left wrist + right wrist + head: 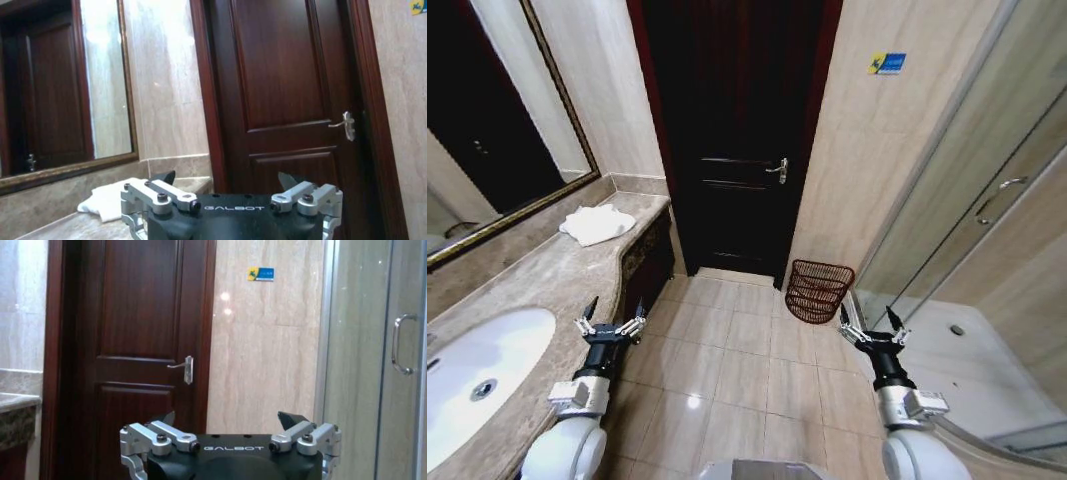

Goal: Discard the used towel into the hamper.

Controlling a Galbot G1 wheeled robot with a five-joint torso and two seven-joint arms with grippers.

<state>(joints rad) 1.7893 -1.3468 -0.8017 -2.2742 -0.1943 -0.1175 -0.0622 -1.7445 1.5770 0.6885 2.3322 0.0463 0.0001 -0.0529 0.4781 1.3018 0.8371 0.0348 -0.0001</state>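
Both pincers, left pincer [614,322] and right pincer [871,324], gape empty; one towel [598,224], one hamper [818,290].

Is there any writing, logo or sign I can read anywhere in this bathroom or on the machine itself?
"GALBOT": white letters on the black body of the left end effector.
"GALBOT": the same on the right end effector.
Small blue and yellow rectangular sticker on the beige tiled wall beside the dark wooden door: its print is too small to read.
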